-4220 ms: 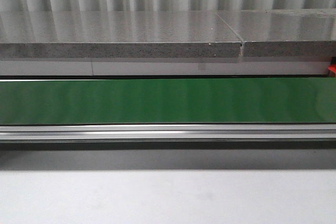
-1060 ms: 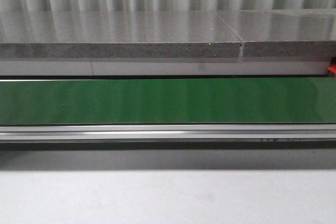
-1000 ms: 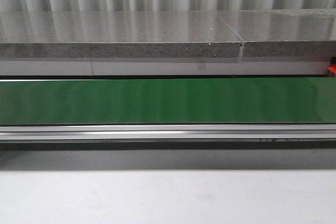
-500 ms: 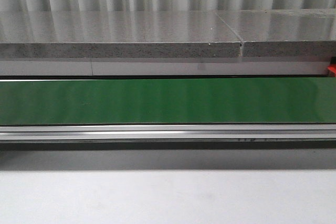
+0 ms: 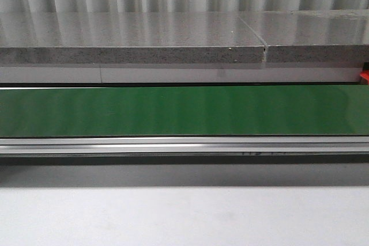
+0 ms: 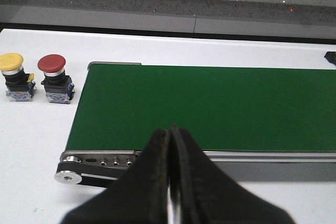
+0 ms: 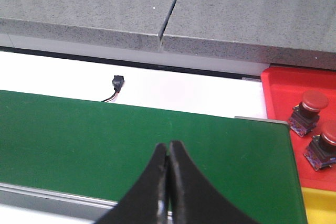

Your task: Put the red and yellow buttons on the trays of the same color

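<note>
In the left wrist view a yellow button (image 6: 13, 76) and a red button (image 6: 54, 78) stand side by side on the white table, just off the end of the green conveyor belt (image 6: 210, 107). My left gripper (image 6: 170, 129) is shut and empty above the belt's near rail. In the right wrist view two red buttons (image 7: 308, 110) (image 7: 325, 144) sit on the red tray (image 7: 286, 85), and a corner of the yellow tray (image 7: 320, 208) shows beside it. My right gripper (image 7: 168, 144) is shut and empty over the belt (image 7: 131, 140). Neither gripper shows in the front view.
The belt (image 5: 184, 110) runs across the front view with an aluminium rail (image 5: 184, 145) along its near side. A grey stone ledge (image 5: 132, 38) lies behind it. A small black connector with wires (image 7: 117, 83) lies on the table behind the belt.
A small dark marking along the rail's lower edge has shifted leftwards in the front view. Nothing else differs.
</note>
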Action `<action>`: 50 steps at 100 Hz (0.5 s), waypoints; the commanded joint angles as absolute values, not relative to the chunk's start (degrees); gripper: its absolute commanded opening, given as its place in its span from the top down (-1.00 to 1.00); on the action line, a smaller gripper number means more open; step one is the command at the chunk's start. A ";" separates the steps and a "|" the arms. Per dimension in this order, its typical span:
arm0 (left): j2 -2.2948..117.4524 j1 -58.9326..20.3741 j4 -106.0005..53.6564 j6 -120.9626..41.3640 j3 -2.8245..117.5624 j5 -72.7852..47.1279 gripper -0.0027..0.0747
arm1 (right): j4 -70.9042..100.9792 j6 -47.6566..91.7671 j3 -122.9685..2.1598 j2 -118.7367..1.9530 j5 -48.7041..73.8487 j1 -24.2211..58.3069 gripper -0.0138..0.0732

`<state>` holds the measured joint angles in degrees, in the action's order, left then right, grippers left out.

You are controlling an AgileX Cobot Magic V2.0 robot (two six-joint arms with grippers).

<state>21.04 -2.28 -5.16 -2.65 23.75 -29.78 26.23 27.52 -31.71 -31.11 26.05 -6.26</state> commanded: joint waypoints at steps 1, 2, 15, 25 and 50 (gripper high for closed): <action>21.43 -2.70 -5.54 -2.49 25.19 -25.58 0.95 | 26.56 27.86 -33.58 -31.11 22.78 -6.11 0.84; 21.43 -2.70 -5.54 -2.49 25.19 -25.58 0.94 | 26.56 27.86 -33.58 -31.11 22.78 -6.11 0.84; 21.43 -2.70 -5.54 -2.49 25.19 -25.71 0.41 | 26.56 27.86 -33.58 -31.11 22.78 -6.11 0.84; 21.43 -2.70 -5.54 -2.49 25.19 -25.80 -0.29 | 26.56 27.86 -33.58 -31.11 22.78 -6.11 0.84; 21.43 -2.70 -6.43 -2.49 25.19 -24.26 -0.79 | 26.56 27.86 -33.58 -31.11 22.78 -6.11 0.84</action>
<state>21.04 -2.28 -5.30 -2.65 23.75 -28.96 26.23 27.52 -31.71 -31.11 26.27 -6.26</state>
